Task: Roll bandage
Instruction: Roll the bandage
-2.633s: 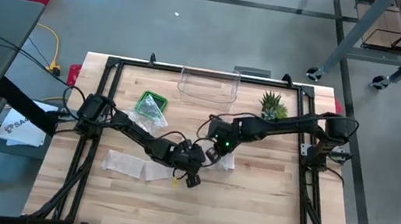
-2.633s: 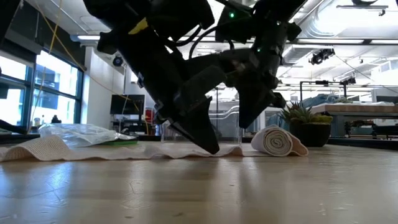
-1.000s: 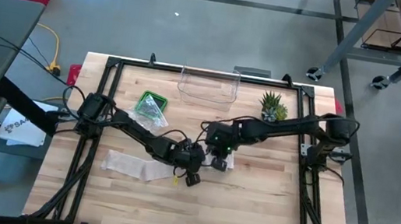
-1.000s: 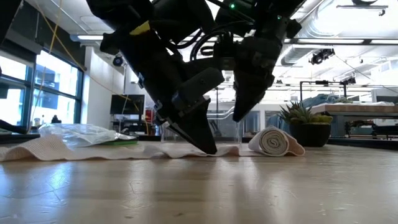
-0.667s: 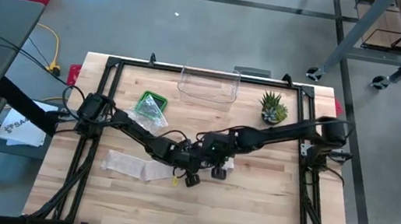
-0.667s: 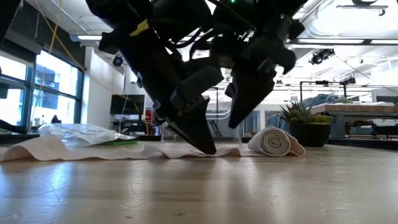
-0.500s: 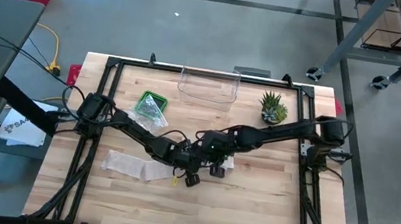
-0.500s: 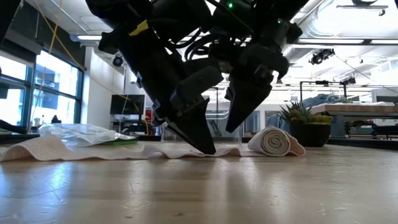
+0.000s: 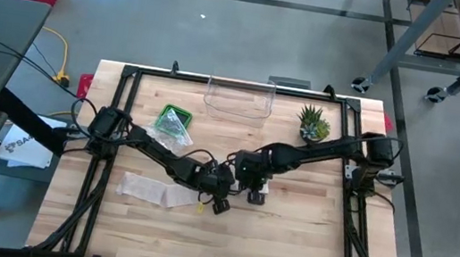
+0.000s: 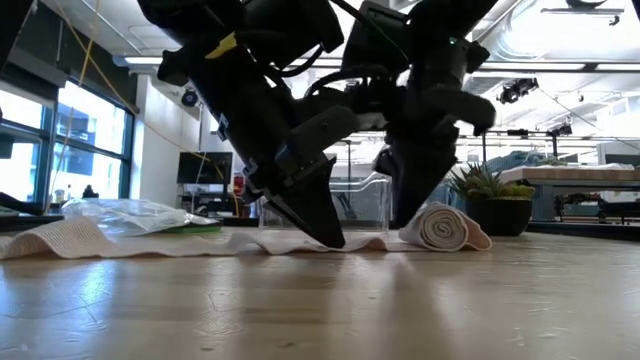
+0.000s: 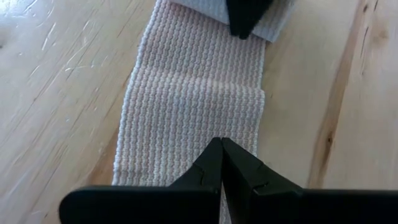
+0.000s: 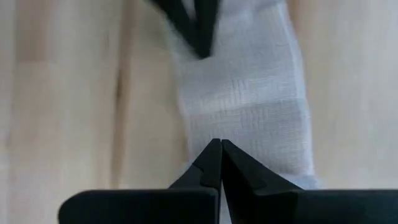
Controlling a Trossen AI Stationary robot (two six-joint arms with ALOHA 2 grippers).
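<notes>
Right gripper (fingers together) has returned beside the roll; left gripper, closed, pins the bandage strip at nine o'clock. Another rolling push appears imminent.

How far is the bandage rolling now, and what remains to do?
Done: one end of the bandage is wound into a small roll. In hand: the shut left gripper presses the flat strip onto the table, and the shut right gripper is down beside the roll. Left: most of the strip lies unrolled, stretching toward the plastic bag.
</notes>
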